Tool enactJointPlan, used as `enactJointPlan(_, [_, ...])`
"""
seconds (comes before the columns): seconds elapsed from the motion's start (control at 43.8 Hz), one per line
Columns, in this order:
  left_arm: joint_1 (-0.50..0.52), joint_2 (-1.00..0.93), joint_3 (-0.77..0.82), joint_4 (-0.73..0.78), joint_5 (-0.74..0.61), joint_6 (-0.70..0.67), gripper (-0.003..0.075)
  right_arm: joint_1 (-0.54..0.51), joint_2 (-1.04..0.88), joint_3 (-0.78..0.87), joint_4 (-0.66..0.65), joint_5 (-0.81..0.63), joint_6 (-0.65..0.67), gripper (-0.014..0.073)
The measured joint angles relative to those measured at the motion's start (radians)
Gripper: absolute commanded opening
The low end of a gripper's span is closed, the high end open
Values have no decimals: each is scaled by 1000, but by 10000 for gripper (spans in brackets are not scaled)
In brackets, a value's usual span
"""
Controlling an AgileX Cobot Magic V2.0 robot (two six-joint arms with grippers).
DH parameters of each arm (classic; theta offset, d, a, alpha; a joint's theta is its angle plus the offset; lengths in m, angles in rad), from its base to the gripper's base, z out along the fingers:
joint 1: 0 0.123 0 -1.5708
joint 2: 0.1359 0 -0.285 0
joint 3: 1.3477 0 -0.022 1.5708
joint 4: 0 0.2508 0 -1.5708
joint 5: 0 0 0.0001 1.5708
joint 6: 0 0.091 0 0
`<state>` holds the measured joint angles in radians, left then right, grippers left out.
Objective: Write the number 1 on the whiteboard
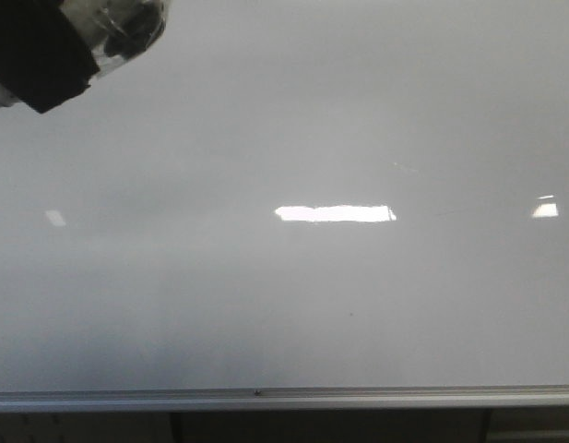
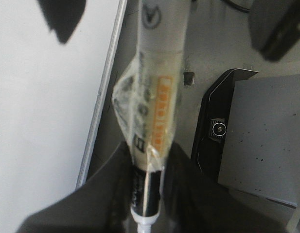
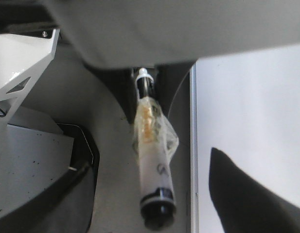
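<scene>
Found the whiteboard blank across the front view, with only bright glare patches on it and no number 1 anywhere; judged the writing as not yet begun. Located the marker in the left claw, which was clenched on the end with the black band and white nub, with the dark fingers pressed to either side. Noted crumpled clear tape wrapped around the barrel just above the grip. Placed the marker beside the board's metal rim, over the grey table and not over the white surface. Found the right claw open: made out its blurred dark fingers set apart in its own wrist view. Could not tell whether the black far end of the marker was a bare tip or a cap. Judged the main risks as follows. Lowered from there without moving inward, would have landed on the rim or the table and left no ink on the board. Pressed too hard on the glossy face, could have pushed the barrel back through the fingers or twisted it at the loose tape, bending the stroke. Pressed too lightly, would have left a broken line. With a cap on, would have written nothing.
</scene>
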<state>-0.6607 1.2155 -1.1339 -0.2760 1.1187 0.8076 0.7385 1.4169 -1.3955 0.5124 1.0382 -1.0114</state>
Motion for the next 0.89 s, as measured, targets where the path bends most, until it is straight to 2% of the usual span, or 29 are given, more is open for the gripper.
enactJointPlan(0.16, [0, 0, 0, 0, -4, 1, 48, 4, 29, -11, 1, -9, 0, 395])
enactJointPlan(0.365, [0, 0, 0, 2, -9, 1, 48, 4, 31, -13, 2, -11, 0, 304])
enactJointPlan(0.616, [0, 0, 0, 4, -22, 1, 48, 4, 31, -13, 2, -1, 0, 80])
enactJointPlan(0.776, [0, 0, 0, 6, -22, 6, 48, 4, 31, -13, 3, 1, 0, 17])
enactJointPlan(0.89, [0, 0, 0, 6, -23, 6, 62, 4, 31, -13, 3, 1, 0, 13])
